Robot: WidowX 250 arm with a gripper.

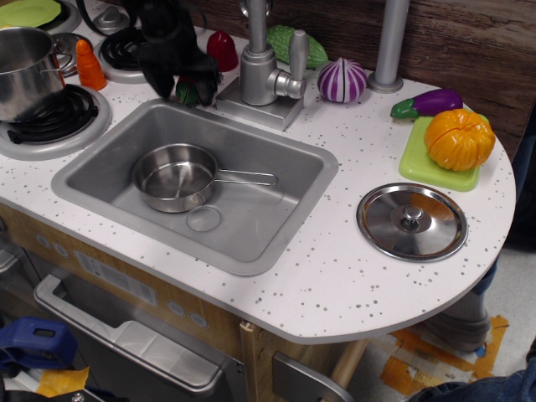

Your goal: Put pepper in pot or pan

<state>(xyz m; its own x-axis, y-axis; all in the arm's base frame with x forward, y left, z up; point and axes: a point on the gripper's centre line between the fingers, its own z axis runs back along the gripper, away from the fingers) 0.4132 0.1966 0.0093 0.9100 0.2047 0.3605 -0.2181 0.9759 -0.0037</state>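
Observation:
The small steel saucepan [174,177] sits in the sink [276,222], its thin handle pointing right. The red pepper [186,91] lies on the counter just behind the sink's back rim, left of the faucet. Only its green end and a sliver of red show, because the gripper covers the rest. My black gripper [180,82] is lowered over the pepper with one finger on each side of it. The jaws look open around it, and the contact is hidden.
A faucet [264,67] stands just right of the gripper. A red dome toy [222,48] is behind it. An orange carrot [88,65] and a larger steel pot [23,71] are on the stove to the left. A steel lid [411,221], an onion [342,80] and an eggplant [429,103] are on the right.

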